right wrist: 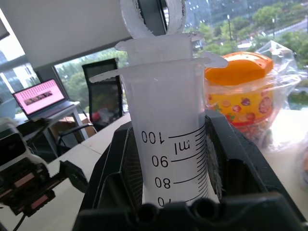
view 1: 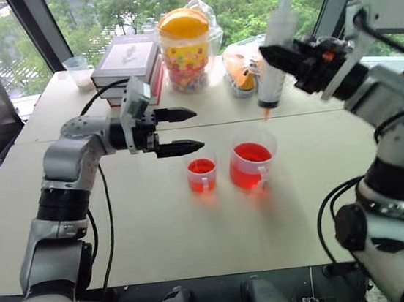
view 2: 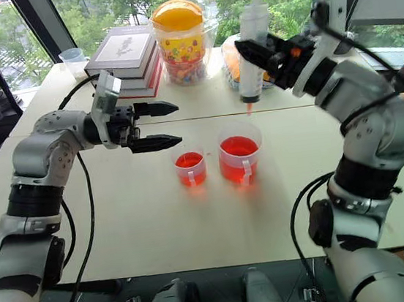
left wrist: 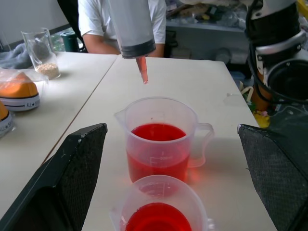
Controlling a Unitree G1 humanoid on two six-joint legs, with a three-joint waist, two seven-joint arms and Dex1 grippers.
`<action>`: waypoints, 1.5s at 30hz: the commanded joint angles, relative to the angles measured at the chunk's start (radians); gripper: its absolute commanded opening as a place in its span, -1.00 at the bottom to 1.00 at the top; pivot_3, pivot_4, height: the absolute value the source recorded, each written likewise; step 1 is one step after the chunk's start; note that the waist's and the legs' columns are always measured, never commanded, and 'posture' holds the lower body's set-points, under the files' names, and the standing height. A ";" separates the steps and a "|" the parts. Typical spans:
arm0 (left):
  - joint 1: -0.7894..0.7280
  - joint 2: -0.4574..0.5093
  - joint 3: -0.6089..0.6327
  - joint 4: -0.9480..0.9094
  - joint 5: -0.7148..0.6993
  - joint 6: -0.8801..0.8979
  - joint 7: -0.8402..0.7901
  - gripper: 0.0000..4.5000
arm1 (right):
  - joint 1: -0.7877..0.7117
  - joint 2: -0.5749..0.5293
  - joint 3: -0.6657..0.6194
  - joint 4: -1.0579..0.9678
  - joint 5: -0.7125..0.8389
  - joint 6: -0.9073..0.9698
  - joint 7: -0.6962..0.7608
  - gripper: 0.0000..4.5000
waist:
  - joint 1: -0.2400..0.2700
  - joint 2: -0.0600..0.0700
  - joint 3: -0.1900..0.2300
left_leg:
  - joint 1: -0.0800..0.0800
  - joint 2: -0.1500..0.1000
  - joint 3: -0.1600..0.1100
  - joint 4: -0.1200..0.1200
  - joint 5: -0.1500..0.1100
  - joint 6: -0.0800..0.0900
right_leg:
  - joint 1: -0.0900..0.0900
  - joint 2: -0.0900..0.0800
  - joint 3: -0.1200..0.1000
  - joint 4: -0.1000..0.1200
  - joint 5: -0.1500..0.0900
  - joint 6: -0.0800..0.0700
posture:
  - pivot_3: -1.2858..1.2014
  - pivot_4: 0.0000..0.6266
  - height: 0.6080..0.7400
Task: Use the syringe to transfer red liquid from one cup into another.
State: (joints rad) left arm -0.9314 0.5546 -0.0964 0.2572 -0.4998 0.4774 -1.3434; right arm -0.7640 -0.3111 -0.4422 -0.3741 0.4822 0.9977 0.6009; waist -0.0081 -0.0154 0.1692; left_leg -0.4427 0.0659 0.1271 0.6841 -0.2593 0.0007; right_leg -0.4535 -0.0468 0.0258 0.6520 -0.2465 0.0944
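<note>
The right gripper [view 2: 260, 54] is clamped on the syringe [view 2: 249, 46] barrel, held upright w/ its orange tip down, hanging above and just behind the larger cup [view 2: 239, 155]. The tip is not yet in the red liquid [view 2: 238, 146]. Best practice: lower straight down until the tip is submerged, keep the barrel vertical, avoid the rim. The left gripper [view 2: 153, 125] is spread wide, empty, level, beside the smaller cup [view 2: 190, 168]; likely needed to draw the plunger.
</note>
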 commanded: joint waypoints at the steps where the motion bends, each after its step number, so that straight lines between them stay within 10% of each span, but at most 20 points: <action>1: -0.075 -0.021 0.001 0.037 0.013 -0.028 -0.027 1.00 | 0.130 0.056 0.055 -0.065 -0.013 -0.180 -0.034 -0.39 | -0.003 0.000 0.000 | 0.000 0.000 0.000 0.000 0.000 0.000 | 0.000 0.000 0.000 0.000 0.000 0.000 | 0.03 -0.52 1.00; 14: -0.217 -0.173 -0.008 0.205 0.076 -0.123 -0.058 1.00 | 0.452 0.116 0.282 0.037 -0.151 -0.645 -0.062 -0.39 | -0.013 0.000 0.000 | 0.002 0.000 -0.001 0.000 0.000 0.000 | 0.002 0.001 0.000 0.000 0.000 0.000 | 0.03 -0.52 1.00; 34: -0.271 -0.337 -0.035 0.287 0.080 -0.078 -0.082 1.00 | 0.484 0.057 0.360 0.013 -0.153 -0.697 -0.113 -0.39 | -0.008 0.000 0.000 | 0.002 0.000 -0.003 0.000 0.001 -0.001 | 0.003 0.001 0.000 0.000 0.000 0.000 | 0.03 -0.52 1.00; 45: -0.331 -0.401 -0.007 0.385 0.088 -0.107 -0.077 -0.97 | 0.504 0.039 0.379 -0.017 -0.131 -0.666 -0.116 -0.39 | -0.007 0.000 0.000 | 0.002 -0.001 -0.004 0.000 0.000 0.000 | 0.003 0.001 0.000 -0.001 0.000 0.000 | 0.03 -0.52 1.00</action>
State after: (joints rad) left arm -1.2180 0.1814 -0.1160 0.6655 -0.3935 0.3832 -1.3989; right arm -0.2553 -0.2657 -0.0689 -0.3572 0.3372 0.3245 0.4872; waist -0.0149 -0.0154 0.1694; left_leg -0.4407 0.0652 0.1230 0.6842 -0.2588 0.0002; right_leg -0.4502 -0.0454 0.0254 0.6512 -0.2466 0.0944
